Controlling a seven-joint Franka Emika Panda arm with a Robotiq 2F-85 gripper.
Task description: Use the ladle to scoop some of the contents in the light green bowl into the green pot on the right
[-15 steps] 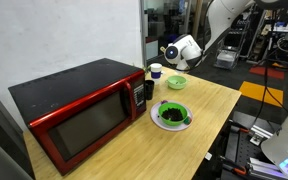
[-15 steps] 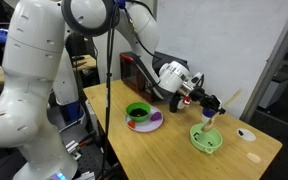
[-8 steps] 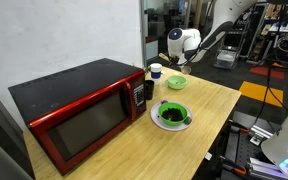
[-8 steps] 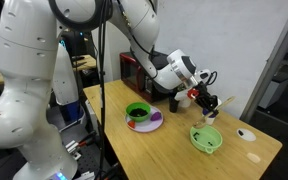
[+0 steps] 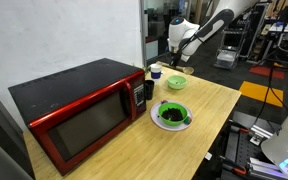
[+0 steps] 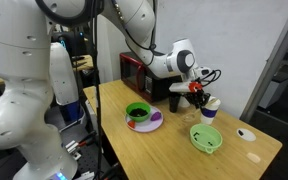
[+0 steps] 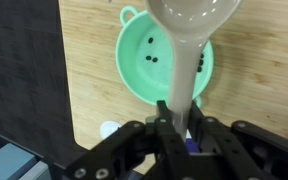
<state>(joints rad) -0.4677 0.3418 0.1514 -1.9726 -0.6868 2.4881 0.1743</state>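
Wrist view: a dark surface fills the left edge, and the pale wooden desk (image 7: 94, 60) lies beside it. The light green bowl (image 7: 132, 80) sits on the desk in the middle of the picture, with a few small dark bits scattered inside. The ladle (image 7: 189, 40) crosses the bowl's right half. Its round scoop is at the top of the frame and its handle runs down into the tool (image 7: 179, 118), whose black fingers (image 7: 162, 122) are clamped on the handle. Whether the scoop touches the bowl cannot be told from here.

In an exterior view, the red microwave (image 5: 74, 112) takes up the left of the desk (image 5: 209, 105). Near its right end stands a small white cup with a blue band around its lower part (image 5: 155, 71). The green pot (image 5: 183, 116) rests on the near part of the desk, right of the microwave door, and its inside is dark. The light green bowl (image 5: 169, 83) lies farther back, just right of the cup and apart from the pot. The tool (image 5: 177, 52) hangs above the bowl on the arm reaching in from the upper right.

In an exterior view from the opposite end, the green pot (image 6: 137, 118) sits on a pale purple plate (image 6: 156, 124) at the left. The tool (image 6: 197, 90) is up above the desk, beside the cup (image 6: 210, 108). The light green bowl (image 6: 197, 140) lies to the right, nearer the desk's edge.
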